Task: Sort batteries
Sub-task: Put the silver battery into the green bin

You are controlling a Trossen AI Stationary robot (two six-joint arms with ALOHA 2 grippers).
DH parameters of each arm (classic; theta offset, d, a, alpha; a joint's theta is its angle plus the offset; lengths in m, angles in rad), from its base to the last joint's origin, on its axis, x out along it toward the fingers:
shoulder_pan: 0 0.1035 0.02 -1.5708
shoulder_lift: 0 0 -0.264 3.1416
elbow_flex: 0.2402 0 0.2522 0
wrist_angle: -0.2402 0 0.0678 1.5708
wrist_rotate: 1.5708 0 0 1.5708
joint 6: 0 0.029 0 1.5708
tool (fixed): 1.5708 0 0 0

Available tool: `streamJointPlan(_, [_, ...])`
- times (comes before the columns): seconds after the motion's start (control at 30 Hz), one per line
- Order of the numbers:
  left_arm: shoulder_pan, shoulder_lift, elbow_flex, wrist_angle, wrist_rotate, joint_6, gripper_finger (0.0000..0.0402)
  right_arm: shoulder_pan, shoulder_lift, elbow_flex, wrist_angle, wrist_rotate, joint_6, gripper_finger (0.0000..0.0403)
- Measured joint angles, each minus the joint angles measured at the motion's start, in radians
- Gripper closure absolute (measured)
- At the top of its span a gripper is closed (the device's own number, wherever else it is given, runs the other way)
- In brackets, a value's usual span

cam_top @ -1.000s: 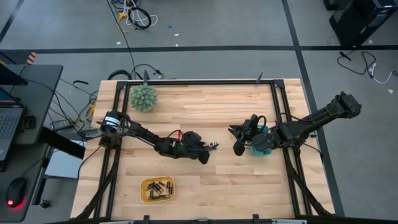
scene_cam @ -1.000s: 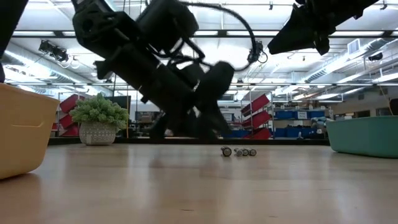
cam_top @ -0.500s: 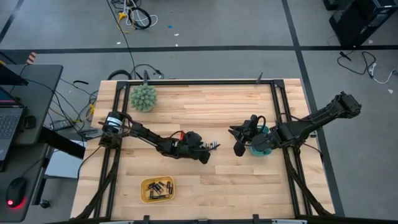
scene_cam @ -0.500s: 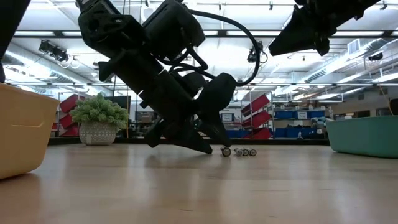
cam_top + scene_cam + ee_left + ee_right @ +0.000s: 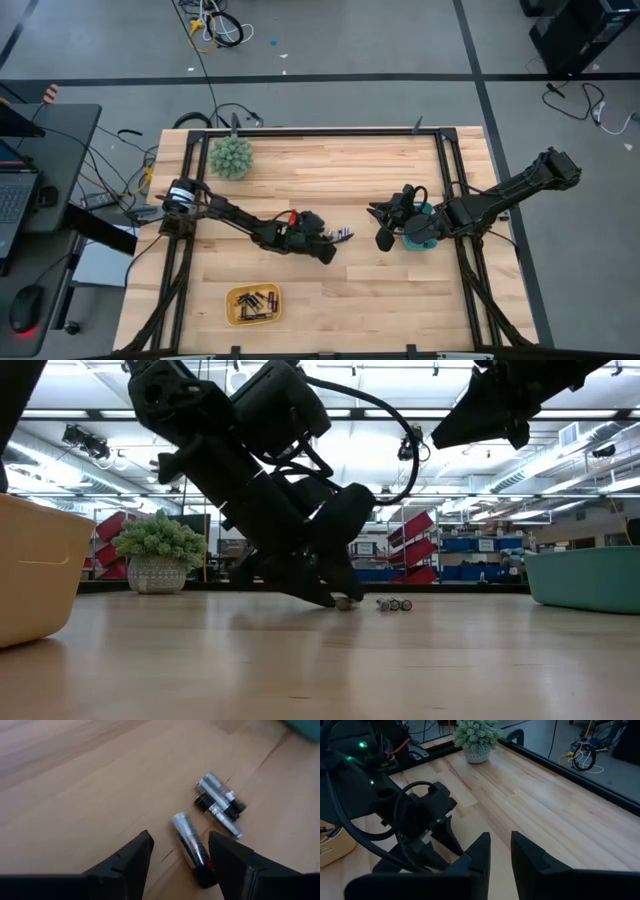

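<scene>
Sorting partly done, by my read. Yellow tray (image 5: pixel 253 304) near the bench's front edge already holds a batch of dark batteries (image 5: pixel 252 300). A few loose cells (image 5: pixel 220 803) lie mid-bench: smooth cylinders, silvery sleeves with black ends. Left gripper (image 5: pixel 180 852) is down at the wood, jaws wide, straddling one silver-and-black cell (image 5: pixel 194 849), not yet gripped. Right gripper (image 5: pixel 384 238) hangs beside the teal bin (image 5: pixel 420 240) toward the right edge, jaws narrowly parted, empty. Bench (image 5: pixel 370 290) is pale butcher-block.

Pale wooden worktop (image 5: pixel 340 180) carrying loose batteries (image 5: pixel 215 802) near its middle, a yellow tray (image 5: pixel 253 304), a teal bin (image 5: pixel 590 580), a potted green plant (image 5: pixel 231 157)
</scene>
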Motion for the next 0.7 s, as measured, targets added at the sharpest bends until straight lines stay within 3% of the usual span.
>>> streamJointPlan(0.27, [-0.007,0.000,-0.002,-0.085,-0.003,0.153,0.0243,0.000,0.000,0.000,0.000,0.001,0.004,0.0341])
streamJointPlan(0.63, [-0.007,0.000,-0.004,-0.100,0.027,0.395,0.0377,0.000,0.000,0.000,0.000,0.002,0.004,0.0341])
streamJointPlan(0.7, [-0.007,0.000,-0.004,-0.099,0.027,0.416,0.0384,0.000,0.000,0.000,0.000,0.002,0.004,0.0341])
